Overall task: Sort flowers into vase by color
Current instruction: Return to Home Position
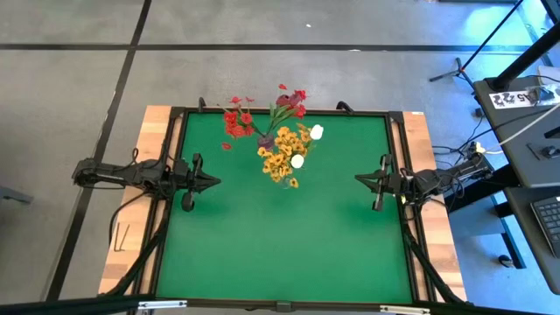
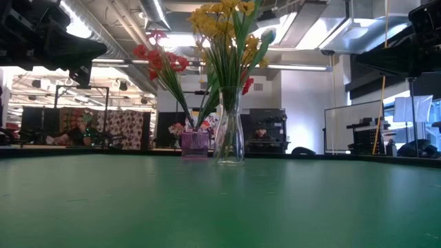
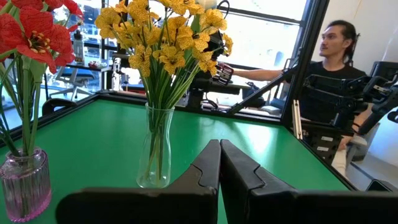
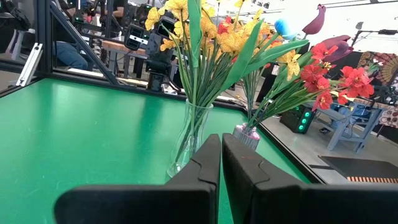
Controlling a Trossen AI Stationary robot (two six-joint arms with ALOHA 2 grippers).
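left gripper (image 1: 214, 182) at left edge, right gripper (image 1: 358, 178) at right, flowers (image 1: 280, 154) far-centre

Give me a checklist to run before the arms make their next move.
1. Left gripper shut, holding nothing: ok.
2. Right gripper shut, holding nothing: ok.
3. Red flowers stand in the purple vase: ok.
4. Yellow flowers stand in the transparent vase: ok.
5. Both vases upright, apart from both grippers: ok.
6. White tulips in the transparent vase: cannot tell.
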